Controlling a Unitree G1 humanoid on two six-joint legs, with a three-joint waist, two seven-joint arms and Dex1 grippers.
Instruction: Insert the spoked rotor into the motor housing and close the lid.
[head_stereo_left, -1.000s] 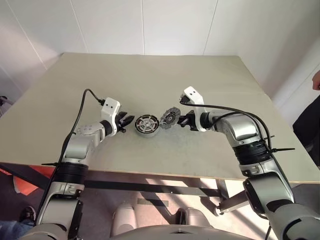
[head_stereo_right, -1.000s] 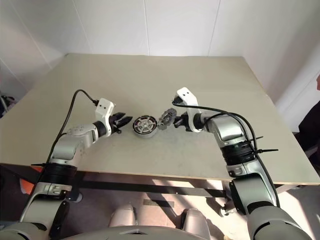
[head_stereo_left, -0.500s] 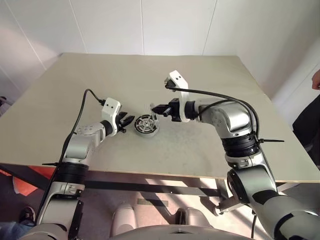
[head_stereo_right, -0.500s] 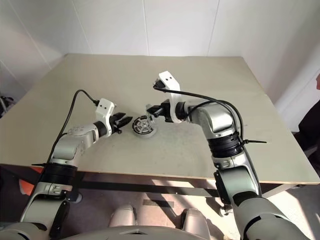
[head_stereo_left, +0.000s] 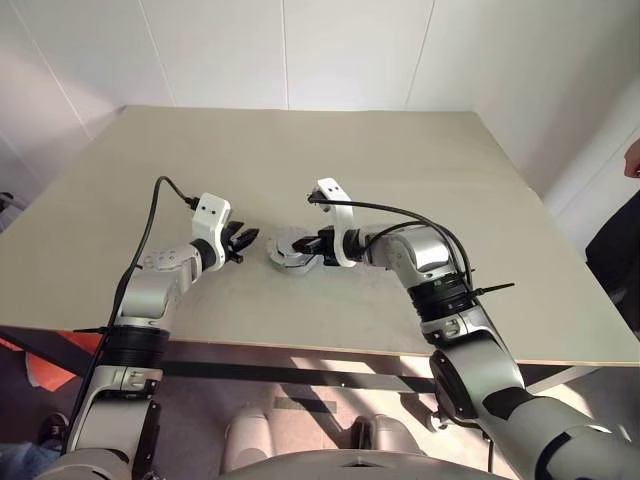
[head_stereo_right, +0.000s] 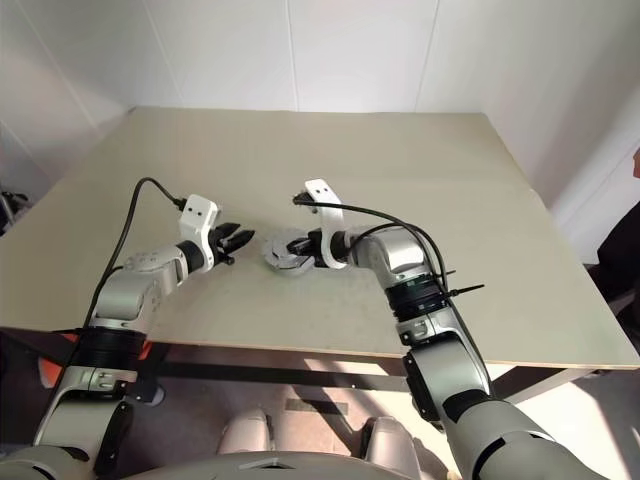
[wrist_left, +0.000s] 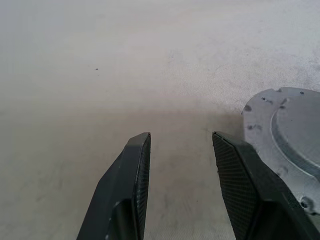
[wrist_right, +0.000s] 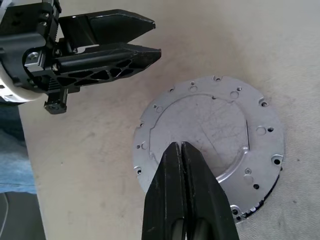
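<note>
The lid (wrist_right: 210, 120) lies flat on the table, a round grey disc with small holes around its rim, showing a smooth face. It covers the motor housing and hides the spoked rotor. My right gripper (wrist_right: 179, 146) is shut, its tips over the near part of the lid with nothing between the fingers; it also shows over the lid's right side (head_stereo_left: 306, 244). My left gripper (wrist_left: 180, 136) is open and empty just left of the lid (head_stereo_left: 284, 250), a small gap away, and its black fingers (wrist_right: 115, 55) point towards the lid.
The beige table (head_stereo_left: 330, 160) stretches far behind and to both sides; its front edge (head_stereo_left: 300, 345) runs close below the arms. A person (head_stereo_left: 630, 160) stands past the table's right edge.
My right gripper carried the tilted lid leftwards and down; the lid now lies flat over the housing, hiding the rotor and coils. The left gripper stayed about where it was.
</note>
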